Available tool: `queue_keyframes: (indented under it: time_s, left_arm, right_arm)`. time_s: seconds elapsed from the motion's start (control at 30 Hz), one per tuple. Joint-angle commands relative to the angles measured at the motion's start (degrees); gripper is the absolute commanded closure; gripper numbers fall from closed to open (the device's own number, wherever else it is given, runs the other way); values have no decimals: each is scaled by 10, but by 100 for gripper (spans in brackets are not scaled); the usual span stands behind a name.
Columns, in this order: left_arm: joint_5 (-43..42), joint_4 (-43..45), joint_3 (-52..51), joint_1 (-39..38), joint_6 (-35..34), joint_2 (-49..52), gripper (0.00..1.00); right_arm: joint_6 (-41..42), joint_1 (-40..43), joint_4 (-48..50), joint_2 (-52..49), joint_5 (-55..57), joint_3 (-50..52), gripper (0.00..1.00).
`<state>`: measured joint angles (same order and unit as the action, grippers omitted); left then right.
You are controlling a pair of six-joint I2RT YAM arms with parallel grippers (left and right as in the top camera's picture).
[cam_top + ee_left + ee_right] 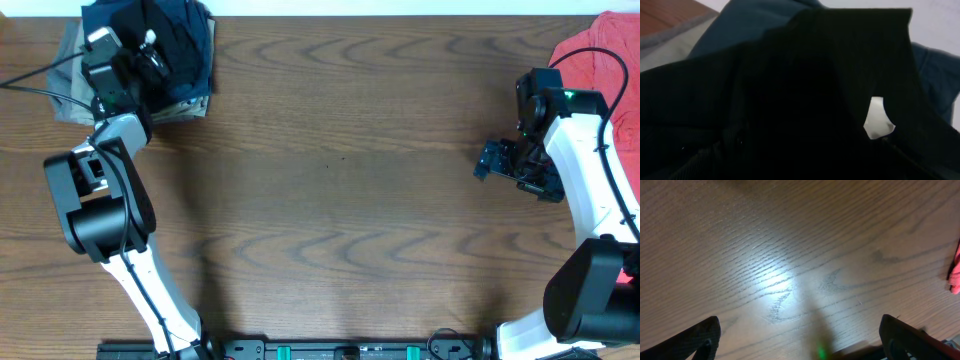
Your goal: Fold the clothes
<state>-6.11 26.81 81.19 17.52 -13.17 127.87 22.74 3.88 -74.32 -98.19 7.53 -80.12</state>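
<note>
The black shirt [790, 100] lies at the far left corner of the table [330, 180], bunched on top of a small pile of other garments. In the left wrist view its dark cloth fills almost the whole picture, with one raised fold standing up in the middle and a small gap through which something pale shows. Under and behind it sits a navy garment [195, 40], and a khaki garment [75, 100] pokes out of the pile toward the left edge.

The left gripper [145, 55] is over this pile, right at the black cloth. Its fingers stand wide apart and have hold of nothing.

The right gripper [495, 160] hangs near the right edge, over bare wood and well apart from the pile. Its two fingers [695, 340] stand wide apart at the bottom corners of the right wrist view, with nothing between them but the table top.

A red shirt [600, 50] lies crumpled at the far right corner, beside the right arm.
</note>
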Motion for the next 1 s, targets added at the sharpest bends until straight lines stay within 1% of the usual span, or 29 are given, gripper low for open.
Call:
queue_keyframes:
  time_s: [0.0, 0.07, 0.2, 0.3, 0.37, 0.47, 0.53, 0.7, 0.8, 0.9, 0.97]
  left_arm:
    - [-3, -11, 4, 6, 16, -18, 2]
    - [-9, -13, 4, 6, 16, -39, 2]
    - [-25, -41, 4, 3, 15, -114, 2]
    - [-25, -81, 4, -2, 14, -184, 2]
    - [-25, -129, 4, -4, -1, -236, 2]
    - [-25, -227, 4, -5, -36, -319, 2]
    - [-34, -318, 4, -5, -56, -378, 2]
    - [-128, -538, 4, -5, -56, -502, 2]
    - [-163, -655, 3, -5, -55, -554, 2]
    - [-171, -767, -11, -8, -31, -603, 2]
    - [-171, -811, -34, -15, 5, -637, 2]
  right_arm:
    - [-5, -5, 0, -3, 6, -7, 1]
    - [-5, -5, 0, -3, 6, -7, 1]
    - [-5, -5, 0, -3, 6, -7, 1]
    - [-5, -5, 0, -3, 6, -7, 1]
    - [-5, -5, 0, -3, 6, -7, 1]
    - [-5, -5, 0, -3, 6, -7, 1]
    - [-5, -5, 0, -3, 6, -7, 1]
    - [-5, -5, 0, -3, 6, -7, 1]
    - [-5, -5, 0, -3, 6, -7, 1]
    - [-5, -5, 0, -3, 6, -7, 1]
    - [-5, -5, 0, -3, 6, -7, 1]
